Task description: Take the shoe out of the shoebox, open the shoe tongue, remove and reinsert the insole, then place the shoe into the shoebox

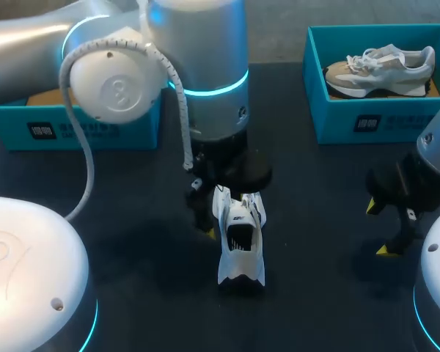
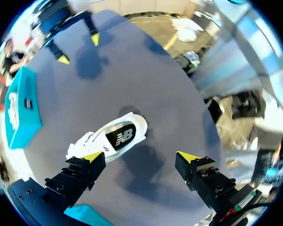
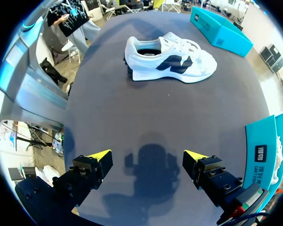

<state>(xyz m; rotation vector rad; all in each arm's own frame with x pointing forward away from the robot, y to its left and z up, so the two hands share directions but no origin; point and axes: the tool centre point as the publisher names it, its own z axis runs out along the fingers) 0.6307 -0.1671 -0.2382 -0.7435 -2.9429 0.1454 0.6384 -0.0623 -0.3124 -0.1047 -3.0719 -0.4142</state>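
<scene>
Dark matte table (image 1: 315,220). Near centre, upright on its sole: white shoe (image 1: 240,242) with black side mark, toe toward far edge. At far left: open teal left shoebox (image 1: 73,128). At far right: matching right shoebox (image 1: 367,121). Boxes well apart; shoe touching neither.

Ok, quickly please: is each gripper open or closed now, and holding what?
Left gripper: open, holding nothing; the white shoe lies just ahead of it.
Right gripper: open, holding nothing.
</scene>
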